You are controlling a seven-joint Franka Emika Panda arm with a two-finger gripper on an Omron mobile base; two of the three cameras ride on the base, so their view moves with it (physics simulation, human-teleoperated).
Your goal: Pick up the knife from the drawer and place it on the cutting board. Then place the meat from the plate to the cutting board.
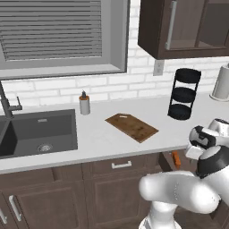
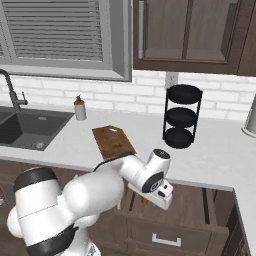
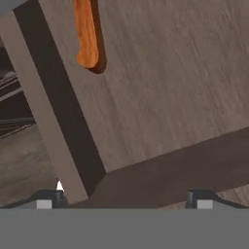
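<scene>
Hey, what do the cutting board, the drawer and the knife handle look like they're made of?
Cutting board: seemingly wood, matte brown with darker stains. Drawer: wood-look, dull grey-brown with visible grain streaks. Knife handle: smooth orange-red, faintly streaked, possibly wood or plastic; hard to tell.

The drawer (image 2: 185,210) is pulled open under the counter. The knife (image 3: 86,34) is seen lying flat inside it, near one side wall; its orange handle shows. The brown cutting board (image 1: 131,127) is laid flat on the counter.
</scene>
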